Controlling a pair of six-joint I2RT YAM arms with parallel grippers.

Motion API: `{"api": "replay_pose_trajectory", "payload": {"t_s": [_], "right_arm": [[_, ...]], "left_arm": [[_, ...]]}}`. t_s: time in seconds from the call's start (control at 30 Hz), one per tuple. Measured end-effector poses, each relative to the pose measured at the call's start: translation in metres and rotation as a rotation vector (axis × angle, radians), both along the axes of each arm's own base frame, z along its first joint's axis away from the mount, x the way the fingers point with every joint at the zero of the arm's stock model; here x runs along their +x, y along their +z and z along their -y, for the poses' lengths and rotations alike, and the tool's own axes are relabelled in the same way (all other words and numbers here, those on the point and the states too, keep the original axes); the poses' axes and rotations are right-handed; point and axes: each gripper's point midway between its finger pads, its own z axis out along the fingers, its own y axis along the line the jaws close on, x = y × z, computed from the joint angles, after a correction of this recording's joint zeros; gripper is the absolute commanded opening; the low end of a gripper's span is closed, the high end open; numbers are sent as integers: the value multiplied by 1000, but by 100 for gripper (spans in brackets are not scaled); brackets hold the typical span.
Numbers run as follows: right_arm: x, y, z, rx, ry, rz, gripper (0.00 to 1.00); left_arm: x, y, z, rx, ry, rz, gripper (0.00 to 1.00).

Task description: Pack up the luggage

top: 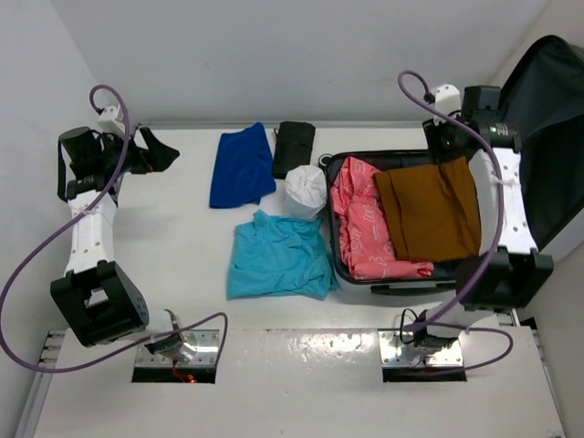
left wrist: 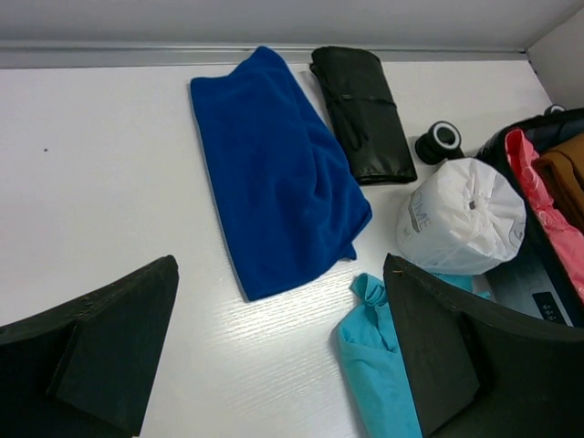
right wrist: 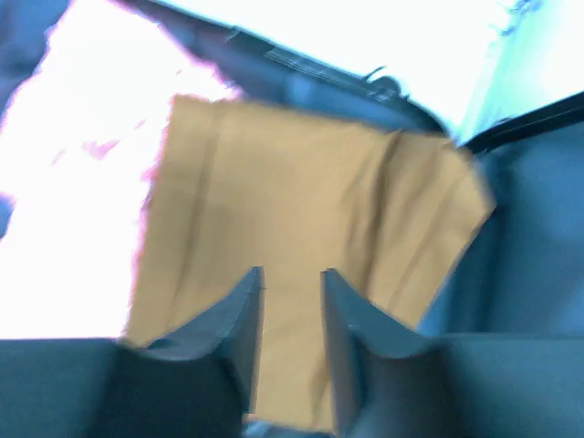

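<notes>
Your luggage [top: 552, 128] lay open at the right, with a brown garment [top: 429, 210] and a pink garment [top: 360, 224] already packed. The teal shirt [top: 276, 258], blue cloth [top: 242, 164], white bundle [top: 306, 190] and black pouch [top: 294, 146] waited to its left. Your left gripper [left wrist: 278, 328] gaped wide and empty. Your right gripper [right wrist: 292, 292] hung over the brown garment, fingers narrowly apart, holding nothing.

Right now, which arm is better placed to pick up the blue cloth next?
Left. The left end effector, open, hangs near the blue cloth, directly ahead in its wrist view. The right end effector is over the brown garment inside the luggage, farther away.
</notes>
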Motion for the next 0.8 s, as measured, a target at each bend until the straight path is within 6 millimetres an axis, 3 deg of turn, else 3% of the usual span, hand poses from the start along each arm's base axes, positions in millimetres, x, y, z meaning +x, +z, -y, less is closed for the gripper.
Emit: {"api": "replay_pose_trajectory", "payload": {"t_s": [0.07, 0.13, 0.37, 0.47, 0.73, 0.77, 0.8], "right_arm": [[-19, -3, -10, 38, 21, -18, 19], [-37, -27, -15, 73, 15, -76, 16], [-107, -178, 1, 81, -138, -447, 26], [-114, -219, 9, 77, -198, -546, 28], [-104, -223, 9, 79, -244, -655, 42], [-103, -222, 9, 83, -243, -650, 46], [-100, -219, 9, 90, -239, -641, 58]], "left_arm": [[0, 3, 5, 31, -1, 12, 100], [-1, 3, 15, 76, -8, 17, 100], [-11, 13, 53, 240, -84, 80, 100], [-19, 12, 72, 283, -149, 105, 100], [-42, -37, 126, 338, -341, 23, 100], [-46, -45, 132, 343, -360, 9, 100], [-49, -51, 137, 346, -376, -3, 100]]}}
